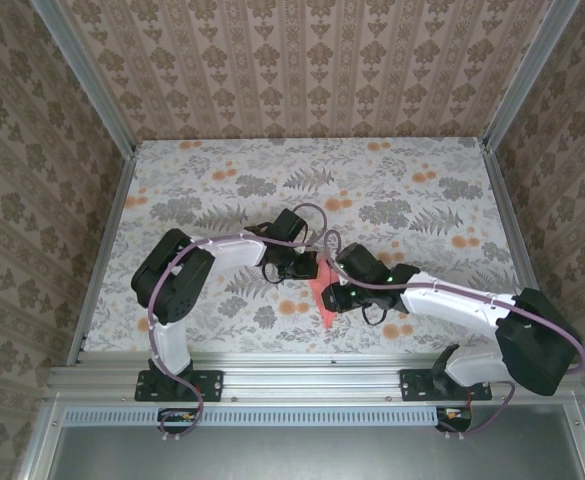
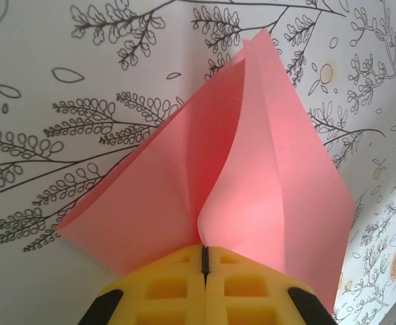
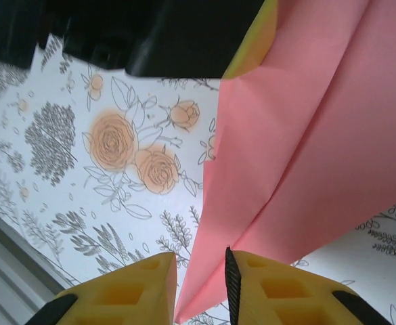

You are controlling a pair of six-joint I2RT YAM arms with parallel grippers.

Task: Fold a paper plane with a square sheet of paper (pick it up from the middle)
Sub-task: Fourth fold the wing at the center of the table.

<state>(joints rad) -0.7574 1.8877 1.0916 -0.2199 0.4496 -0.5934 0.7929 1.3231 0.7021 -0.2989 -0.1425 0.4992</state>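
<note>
The salmon-pink sheet of paper (image 1: 324,297) is folded into a pointed, plane-like shape with a lengthwise crease and hangs just above the flowered table between the two arms. In the left wrist view the paper (image 2: 252,169) fans out from my left gripper (image 2: 204,252), whose yellow fingers are shut on its pinched end. In the right wrist view the paper (image 3: 306,135) runs down between the fingers of my right gripper (image 3: 201,261). Those fingers stand open, the right one against the paper and a gap at the left one. The left gripper (image 1: 307,268) and right gripper (image 1: 338,296) almost touch.
The table's floral cloth (image 1: 392,190) carries orange flower prints (image 3: 110,142). A metal rail (image 1: 312,378) runs along the near edge by the arm bases. Wallpapered walls (image 1: 302,60) close in the back and sides. The left arm's black body (image 3: 150,34) hangs close beside the right gripper.
</note>
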